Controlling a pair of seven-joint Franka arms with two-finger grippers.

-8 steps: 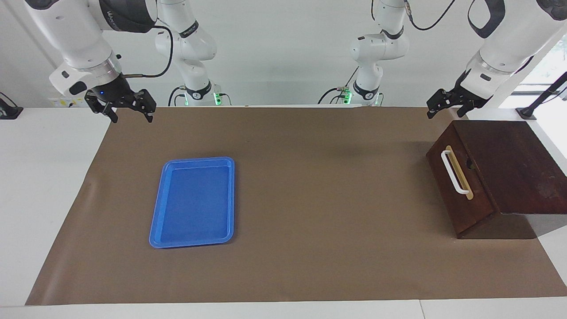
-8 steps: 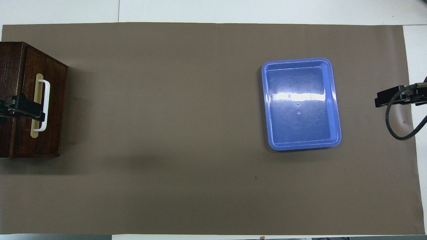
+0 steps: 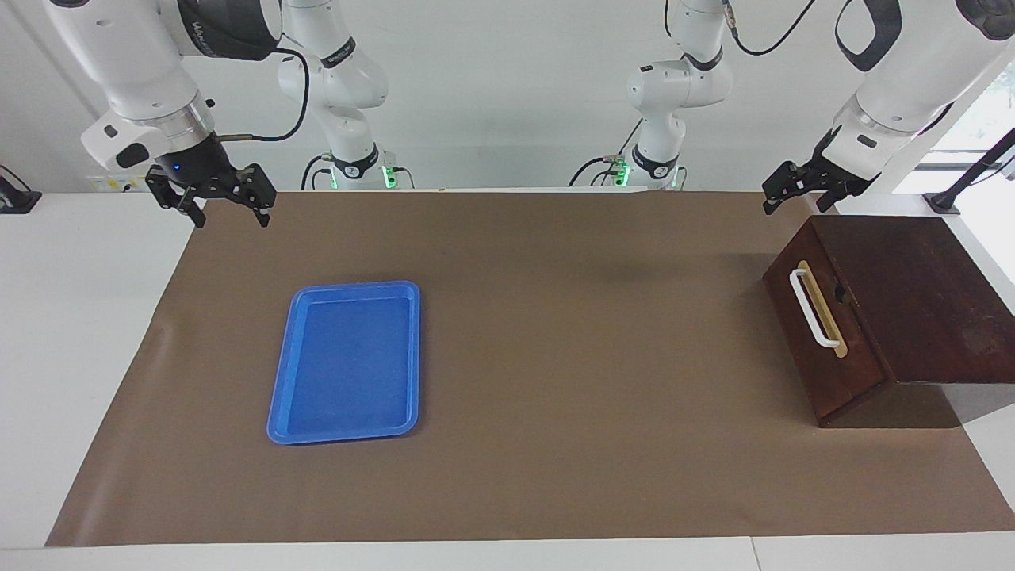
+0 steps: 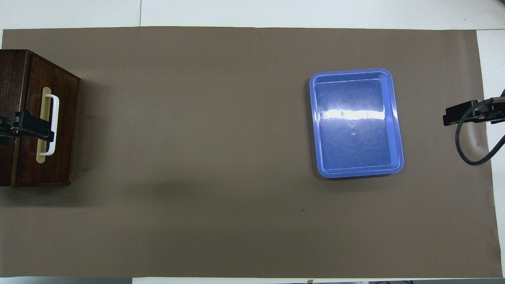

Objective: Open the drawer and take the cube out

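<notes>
Drawer closed in its dark wooden box, at the left arm's end of the table.
Left gripper raised above the box, jaws open; right gripper spread wide, empty; blue tray unlabelled.

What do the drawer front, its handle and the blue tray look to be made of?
The drawer front looks like dark-stained wood with a satin finish: grain streaks show on it. Its handle seems to be smooth white plastic or painted metal, mounted on a pale wood-like strip. The blue tray looks like glossy moulded plastic: it throws a bright glare band in the overhead view and has rounded corners.
</notes>
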